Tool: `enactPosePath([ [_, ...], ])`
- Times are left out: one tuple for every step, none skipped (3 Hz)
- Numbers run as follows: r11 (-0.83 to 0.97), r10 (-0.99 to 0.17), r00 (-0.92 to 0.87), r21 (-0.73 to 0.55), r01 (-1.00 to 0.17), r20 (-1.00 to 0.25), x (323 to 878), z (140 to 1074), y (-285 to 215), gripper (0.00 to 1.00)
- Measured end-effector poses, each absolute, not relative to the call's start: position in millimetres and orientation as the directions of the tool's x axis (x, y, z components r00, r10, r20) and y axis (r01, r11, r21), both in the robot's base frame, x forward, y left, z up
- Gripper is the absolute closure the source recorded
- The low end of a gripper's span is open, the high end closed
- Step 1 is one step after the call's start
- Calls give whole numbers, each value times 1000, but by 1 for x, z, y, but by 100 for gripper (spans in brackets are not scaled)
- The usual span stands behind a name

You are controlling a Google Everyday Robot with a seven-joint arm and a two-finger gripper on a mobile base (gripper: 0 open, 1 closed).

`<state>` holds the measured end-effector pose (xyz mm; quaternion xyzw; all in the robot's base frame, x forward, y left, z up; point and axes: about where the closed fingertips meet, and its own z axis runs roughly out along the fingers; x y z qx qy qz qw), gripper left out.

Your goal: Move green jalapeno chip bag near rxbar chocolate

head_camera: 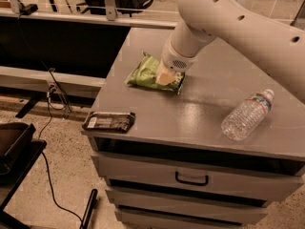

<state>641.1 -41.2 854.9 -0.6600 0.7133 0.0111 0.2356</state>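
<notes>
Grey drawer cabinet (143, 170) with black handle (191, 179), speckled floor (66, 147) (black cable (52, 193) trailing across it), dark bench (62, 44) behind

Nothing can be read; pale marks on the bag (144, 73), bar (108, 121) and bottle (247, 116) are perhaps print. The gripper (164, 76) sits on the bag.

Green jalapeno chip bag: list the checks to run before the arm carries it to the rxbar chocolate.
1. Gripper is down on the green jalapeno chip bag: ok.
2. Hold on the bag is secure: cannot tell.
3. Rxbar chocolate is in view, lying flat at the front left corner of the cabinet top: ok.
4. Nothing lies between the bag and the bar: ok.
5. Water bottle lies on its side at the right, off that route: ok.
6. Bag is already near the bar: not ok, they lie well apart.
</notes>
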Motion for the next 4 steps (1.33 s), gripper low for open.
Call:
enactPosePath([
  [129,-936,-18,-295,-947,-351,641,855,-41,100],
  [113,-931,26,-357,-927,-364,632,882,-44,100],
  [68,-925,100,-417,-907,-367,615,913,-38,100],
  [35,-917,143,-433,-901,-372,602,924,-31,100],
])
